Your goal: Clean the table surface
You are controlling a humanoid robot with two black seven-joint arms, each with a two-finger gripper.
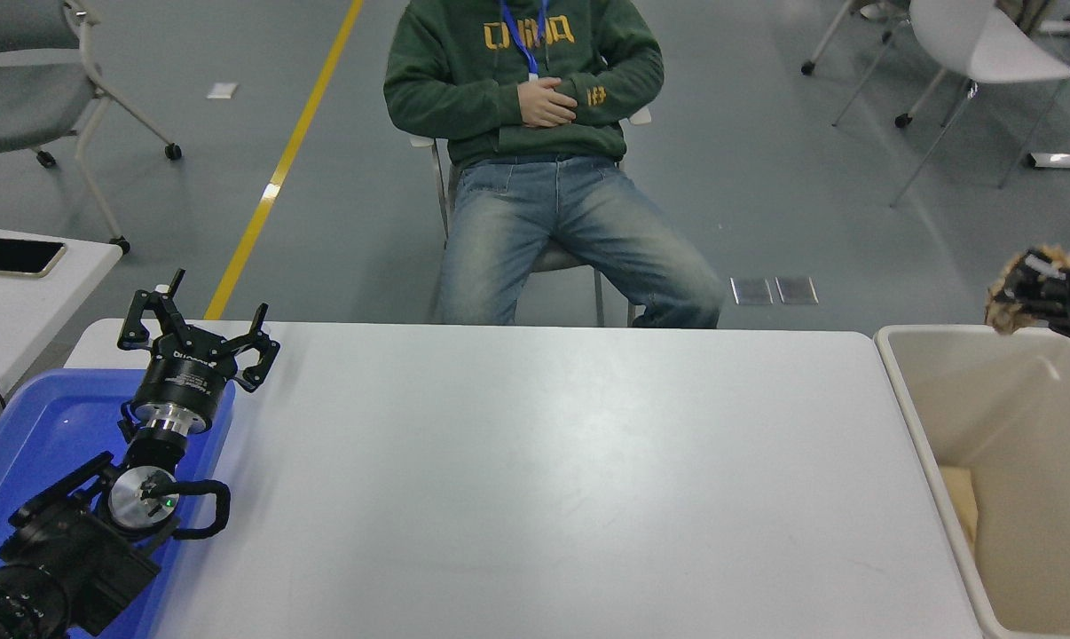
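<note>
The glossy white table surface (535,461) fills the middle of the head view and carries no loose objects. At the right edge my right gripper (1027,291) is shut on a crumpled brown paper ball (1001,302), holding it above the far rim of the beige bin (908,399); most of that arm is out of frame. Over the blue tray at the lower left, my left gripper (198,330) stands open and holds nothing.
A blue tray (29,444) lies at the table's left end under the left arm. The beige bin stands against the table's right edge with something pale inside. A person (535,133) sits at the far side. A small white table with a phone (16,256) is at left.
</note>
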